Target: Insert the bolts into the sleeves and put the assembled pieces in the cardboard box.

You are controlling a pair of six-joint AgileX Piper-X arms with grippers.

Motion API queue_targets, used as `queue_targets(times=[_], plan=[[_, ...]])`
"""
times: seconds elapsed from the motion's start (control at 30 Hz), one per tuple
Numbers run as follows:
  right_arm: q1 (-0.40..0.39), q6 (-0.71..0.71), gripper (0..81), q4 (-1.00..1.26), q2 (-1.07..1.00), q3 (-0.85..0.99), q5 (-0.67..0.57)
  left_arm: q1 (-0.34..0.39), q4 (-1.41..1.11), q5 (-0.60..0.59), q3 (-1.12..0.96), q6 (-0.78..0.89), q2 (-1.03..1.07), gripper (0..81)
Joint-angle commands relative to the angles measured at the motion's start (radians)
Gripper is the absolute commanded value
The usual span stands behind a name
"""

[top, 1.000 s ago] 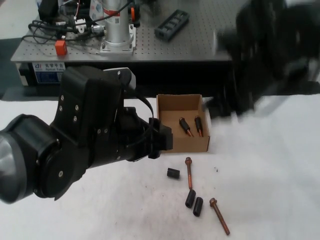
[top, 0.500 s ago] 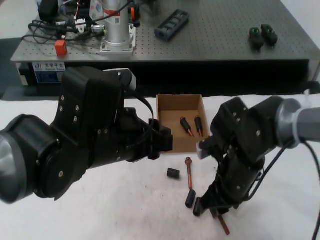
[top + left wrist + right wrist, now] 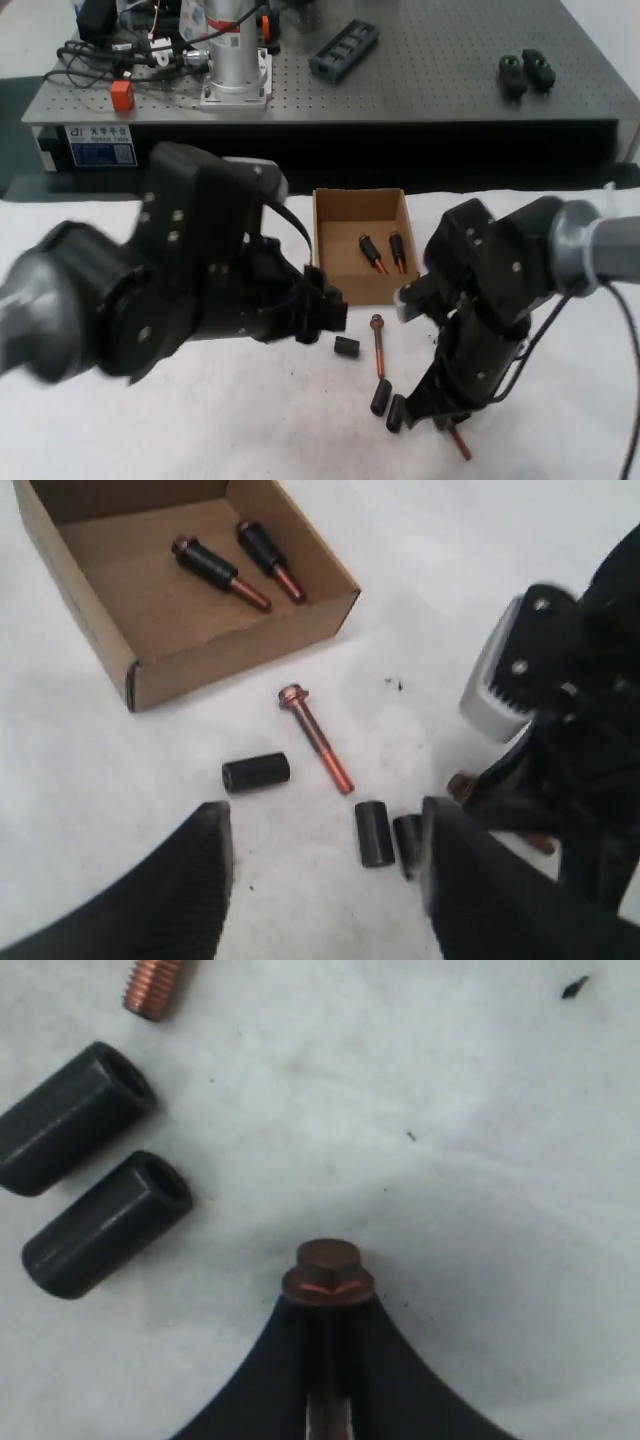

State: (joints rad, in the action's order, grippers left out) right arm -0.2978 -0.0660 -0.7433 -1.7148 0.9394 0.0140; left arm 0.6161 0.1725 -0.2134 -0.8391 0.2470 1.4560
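The cardboard box (image 3: 316, 232) (image 3: 240, 646) holds two assembled pieces (image 3: 372, 252) (image 3: 218, 572). In front of it on the white cloth lie a loose copper bolt (image 3: 379, 345) (image 3: 315, 738) and a single black sleeve (image 3: 346, 347) (image 3: 256, 773). Two more sleeves (image 3: 381, 397) (image 3: 105, 1222) lie side by side closer to the front. My right gripper (image 3: 440, 418) (image 3: 328, 1305) is down at the cloth right of that pair, shut on a second bolt (image 3: 328, 1272) just below its head. My left gripper (image 3: 325, 305) (image 3: 325, 820) hangs open left of the single sleeve, holding nothing.
A dark perforated bench (image 3: 420, 70) runs along the back with cables, a metal post (image 3: 235, 60), an orange block (image 3: 121, 95) and a black tray (image 3: 344, 48). White cloth (image 3: 250, 430) covers the working area.
The right arm swung in from the back right and came down on the front bolt, closing on it. The left arm has shifted slightly right and forward.
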Motion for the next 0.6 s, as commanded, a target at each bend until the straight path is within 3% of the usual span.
queue_targets(times=[0.0,0.3,0.57], plan=[[0.056,-0.036,3.8,-0.038,0.106,-0.010,-0.008,0.015,0.082,-0.031,-0.092,-0.056,0.086,40.7],[0.218,-0.041,3.8,-0.106,0.482,-0.195,-0.014,0.089,0.503,0.021,-0.539,-0.247,0.447,40.7],[0.257,-0.021,3.8,-0.113,0.684,-0.296,-0.014,0.113,0.698,0.031,-0.718,-0.285,0.621,40.7]])
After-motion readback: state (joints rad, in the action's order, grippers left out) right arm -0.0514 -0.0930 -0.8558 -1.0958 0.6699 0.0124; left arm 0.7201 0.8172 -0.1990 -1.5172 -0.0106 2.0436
